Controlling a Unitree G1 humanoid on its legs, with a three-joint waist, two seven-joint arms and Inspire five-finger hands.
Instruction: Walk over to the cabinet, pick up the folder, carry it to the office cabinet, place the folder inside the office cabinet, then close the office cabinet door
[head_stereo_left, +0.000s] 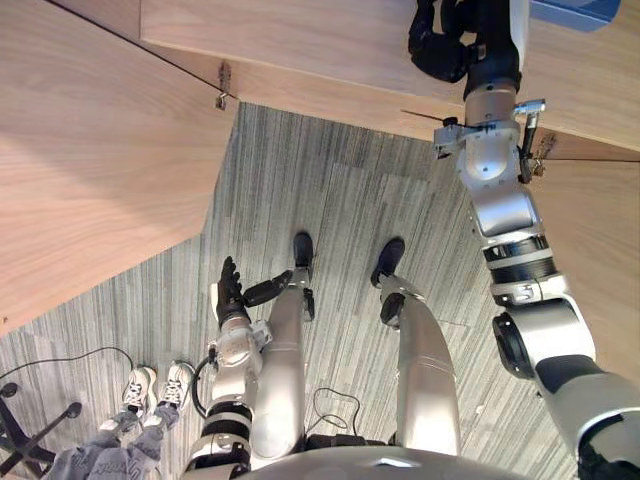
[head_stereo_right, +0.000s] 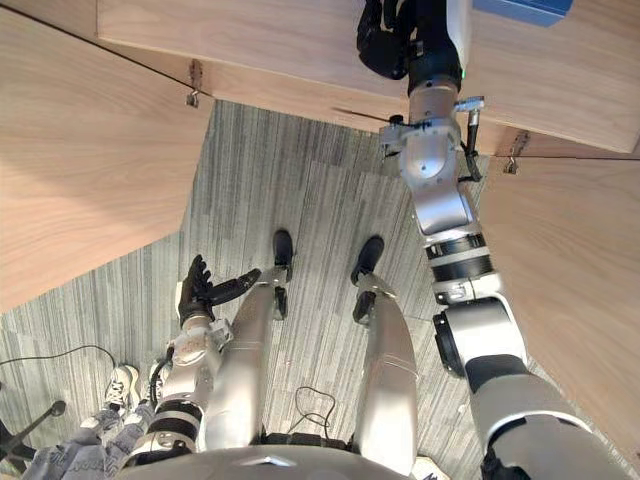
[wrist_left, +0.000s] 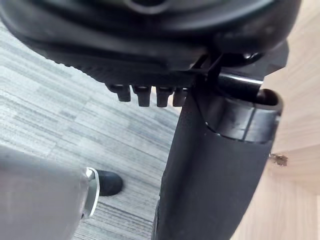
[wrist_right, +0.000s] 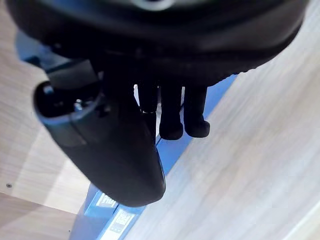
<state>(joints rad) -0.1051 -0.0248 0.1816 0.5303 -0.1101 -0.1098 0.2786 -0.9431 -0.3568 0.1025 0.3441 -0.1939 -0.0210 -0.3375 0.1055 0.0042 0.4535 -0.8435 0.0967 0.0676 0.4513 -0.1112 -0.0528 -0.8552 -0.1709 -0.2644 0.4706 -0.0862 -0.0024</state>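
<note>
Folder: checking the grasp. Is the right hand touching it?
Cannot tell: in the right wrist view the right hand overlaps the folder; neither contact nor gap is plain.

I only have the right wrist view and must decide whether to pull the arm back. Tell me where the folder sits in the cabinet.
Observer: The blue folder lies on the cabinet's wooden surface, beyond the door hinge, just right of the right hand.
Operator: Report the left hand.
Observer: The left hand hangs low over the carpet, fingers spread, holding nothing.
Operator: Check the doors.
Observer: Both stand open towards the robot: the left door and the right door.
</note>
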